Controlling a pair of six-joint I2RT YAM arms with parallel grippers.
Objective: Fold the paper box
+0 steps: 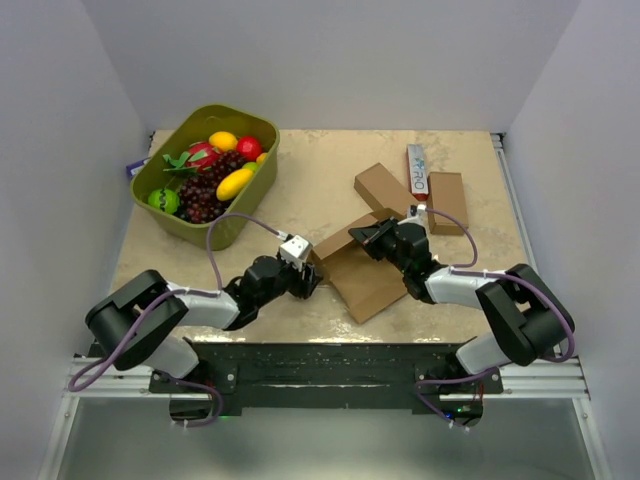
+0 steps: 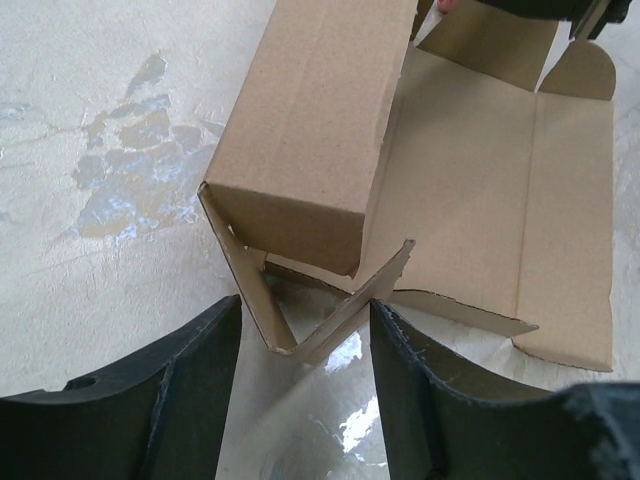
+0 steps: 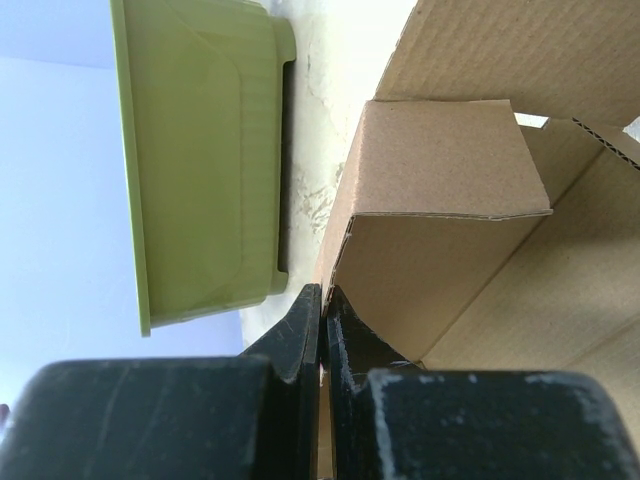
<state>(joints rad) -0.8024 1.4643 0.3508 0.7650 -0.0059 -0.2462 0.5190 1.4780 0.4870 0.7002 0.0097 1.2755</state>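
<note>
Box: the box [image 1: 365, 275] lies just off the table's centre, toward 5 o'clock, half formed, with one long wall raised and a wide panel flat on the table.
Feel: I reckon it's light and springy. Plain corrugated card will bend at its creases but crush if I nip it hard, and it will slide before it resists.
Where to hold: I'd go for thin edges and flaps, never the hollow body.
Left gripper: the left gripper [image 2: 305, 310] has its jaws apart, straddling the two end flaps [image 2: 248, 285] at the box's 9 o'clock end. Nothing is clamped.
Right gripper: the right gripper [image 3: 324, 295] is clenched tight, seemingly on a thin card wall at the box's 12 o'clock side.
Surface: the table [image 1: 300, 190] is pale, mottled and glossy, so I expect little friction.
Room: there's a green bin [image 1: 250, 200] of fruit at 10 o'clock, and two spare boxes [image 1: 382, 187] and a white carton [image 1: 417, 170] at 1 o'clock, near the right arm. White walls close in on three sides.
</note>
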